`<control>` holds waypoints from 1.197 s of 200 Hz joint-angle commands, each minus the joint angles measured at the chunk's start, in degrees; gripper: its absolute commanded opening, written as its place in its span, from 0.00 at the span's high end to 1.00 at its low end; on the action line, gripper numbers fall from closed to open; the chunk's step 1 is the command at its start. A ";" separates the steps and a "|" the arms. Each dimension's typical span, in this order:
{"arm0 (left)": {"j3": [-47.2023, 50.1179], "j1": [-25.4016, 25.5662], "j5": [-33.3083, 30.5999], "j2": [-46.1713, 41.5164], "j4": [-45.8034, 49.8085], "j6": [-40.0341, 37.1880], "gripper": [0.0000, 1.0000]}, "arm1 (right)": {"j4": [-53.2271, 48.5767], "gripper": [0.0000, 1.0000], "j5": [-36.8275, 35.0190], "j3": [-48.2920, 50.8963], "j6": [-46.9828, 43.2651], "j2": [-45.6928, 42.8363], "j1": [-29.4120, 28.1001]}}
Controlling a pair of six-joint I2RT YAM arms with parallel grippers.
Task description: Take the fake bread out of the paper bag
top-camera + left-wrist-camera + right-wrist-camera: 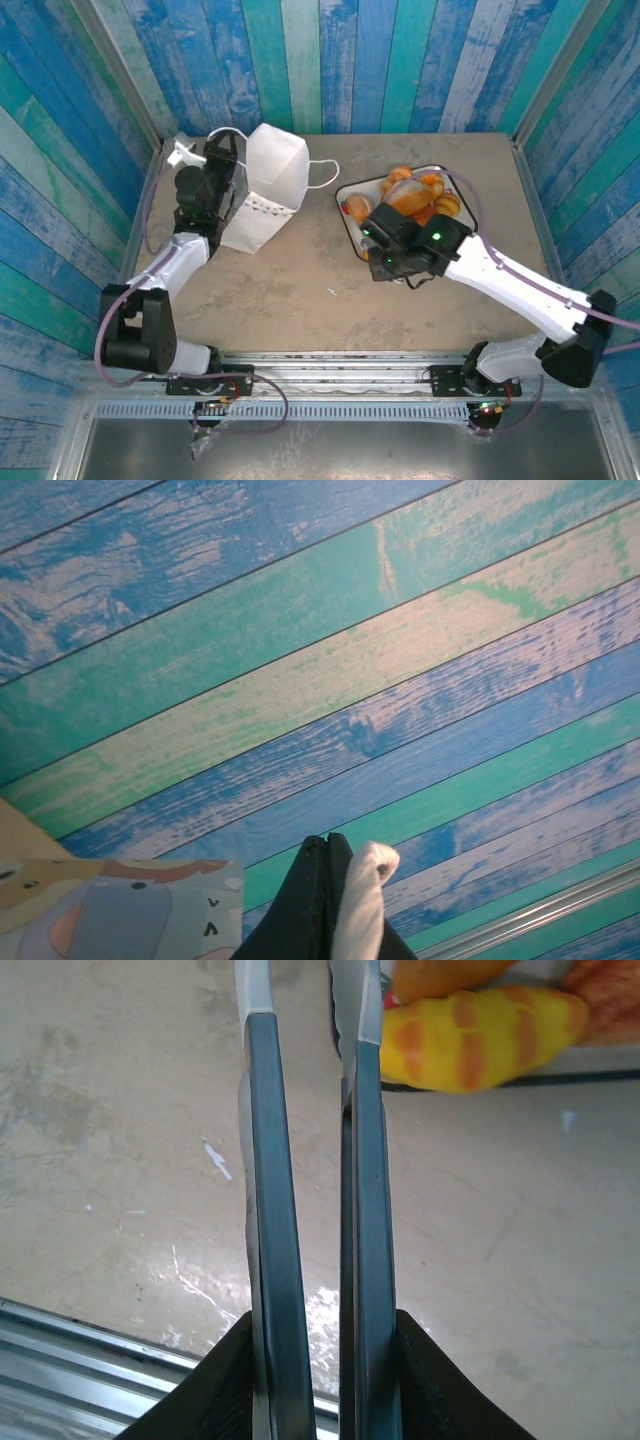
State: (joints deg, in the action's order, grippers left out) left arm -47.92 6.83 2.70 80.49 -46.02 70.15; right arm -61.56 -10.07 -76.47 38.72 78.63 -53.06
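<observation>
Top external view: the left gripper (222, 165) sits against the left side of the white paper bag (272, 170). The bag leans, creased and limp, and its inside walls show. Just beyond the right gripper (375, 225), glossy fake bread (415, 195) lies heaped on a white tray (347, 190).

Left wrist view: black fingers (318, 900) meet with no gap, a white scrap (362, 900) beside them. Whether they pinch paper cannot be told.

Right wrist view: slim dark fingers (275, 1160) stand a narrow gap apart, holding nothing. A striped yellow croissant (470, 1035) sits ahead to their right.

The pastries look light, hard and slippery, probably best gripped across a narrow middle.
</observation>
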 commanded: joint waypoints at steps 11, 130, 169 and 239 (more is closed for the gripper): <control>-2.84 -0.33 -0.81 5.39 -11.47 9.89 1.00 | 5.00 0.67 -1.74 -3.63 -3.05 5.70 -0.72; -13.34 4.07 -5.38 24.43 -31.19 31.26 1.00 | 8.25 0.66 -3.51 -4.58 -3.02 11.62 -0.20; -14.30 6.47 -9.39 26.39 -31.50 32.57 1.00 | 8.25 0.66 -3.07 -4.65 -2.86 11.68 0.00; -5.55 5.80 -14.12 26.36 -33.28 34.48 1.00 | 8.28 0.66 -2.24 -6.06 -3.59 13.73 0.25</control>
State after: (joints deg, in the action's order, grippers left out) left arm -56.58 13.37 -9.56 104.79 -77.97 104.81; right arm -53.49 -11.68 -80.53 35.53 91.74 -53.06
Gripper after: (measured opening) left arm 0.043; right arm 0.345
